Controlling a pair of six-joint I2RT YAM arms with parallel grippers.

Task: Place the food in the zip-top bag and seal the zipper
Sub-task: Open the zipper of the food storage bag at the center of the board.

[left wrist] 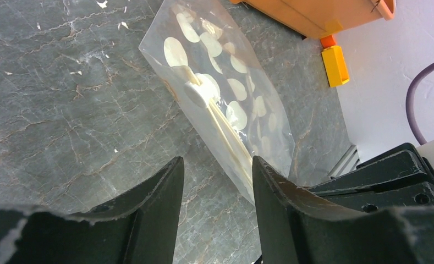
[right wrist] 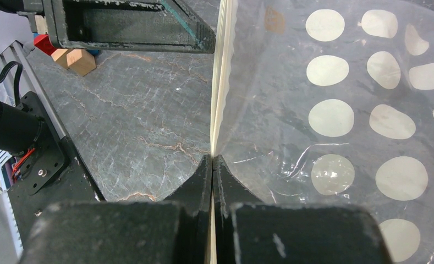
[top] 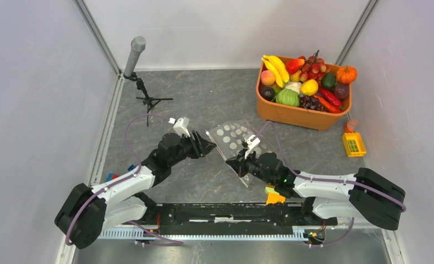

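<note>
Near the middle of the dark grey, white-veined stone counter (top: 203, 99), the clear thin plastic zip-top bag printed with off-white polka dots (top: 232, 136) is held up between the two arms. Its film is glossy and crinkled, and the marbled stone shows through it between the dots. One long edge is the zipper (right wrist: 220, 82), a narrow, straight, cream-white plastic strip. In the left wrist view a small rounded white tab (left wrist: 196, 93) sits on it. The right gripper (right wrist: 212, 159) has its black, matte, wedge-shaped jaws pressed together on this strip, pinching the bag's edge. The left gripper (left wrist: 217, 165) has its jaws apart, their dark inner faces scuffed pale along the edges. The strip runs down toward the gap, and its lower end is hidden behind one finger, so I cannot tell whether it touches.

Well apart from the bag, at the far right of the counter, the food (top: 305, 82) lies heaped in a rectangular orange plastic tub (top: 291, 114). It is glossy moulded toy pieces, among them curved yellow bananas (top: 275, 66), a pale green cabbage (top: 287, 98) and a ribbed orange pumpkin (top: 346, 73) at the tub's right rim. Near the tub's right end sits a small yellow plastic crate (top: 353, 144). A grey cylindrical foam-headed microphone on a small black tripod (top: 136, 49) stands at the far left.
</note>
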